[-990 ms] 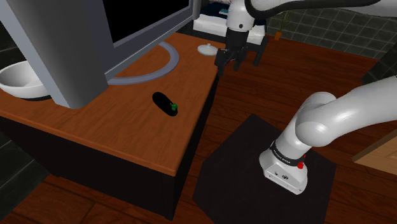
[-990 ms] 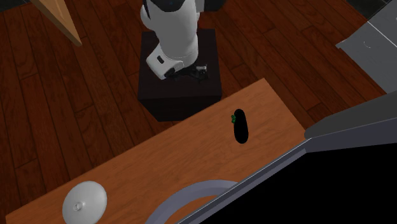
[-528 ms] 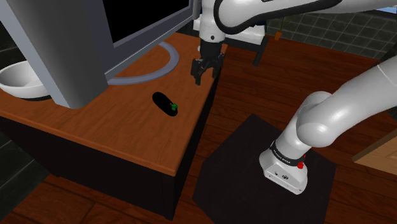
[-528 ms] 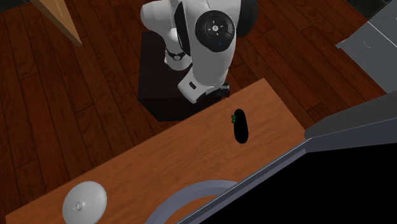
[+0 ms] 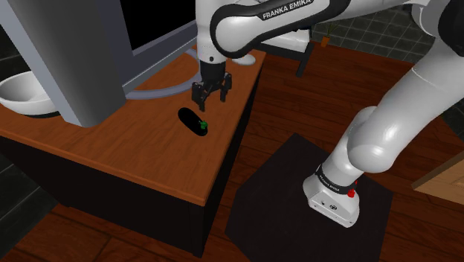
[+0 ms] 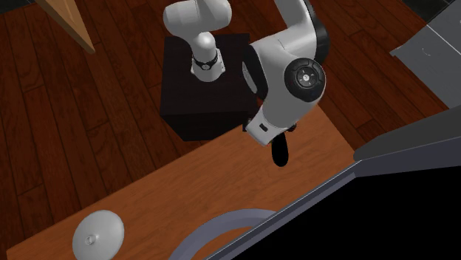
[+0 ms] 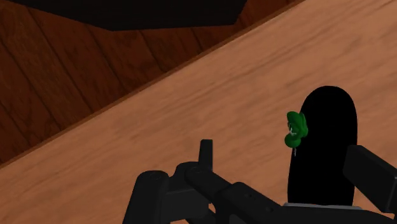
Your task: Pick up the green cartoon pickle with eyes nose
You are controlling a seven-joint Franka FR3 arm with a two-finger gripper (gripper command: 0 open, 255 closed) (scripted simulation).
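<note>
The gripper (image 5: 210,103) hangs, fingers spread, just above the pickle (image 5: 192,119), a black shape with a green nub. It lies on the surface (image 5: 134,145) near the edge.

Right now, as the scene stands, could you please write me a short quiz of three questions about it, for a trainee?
1. True or false: the gripper is shut on the pickle.
2. Choose one: the pickle's body is drawn mostly A) black, B) white, C) red.
3. Fill in the missing word: the pickle lies on the wooden ____.

Key:
1. False. The gripper is open above it.
2. A. Only a small part at its side is green.
3. table
</note>
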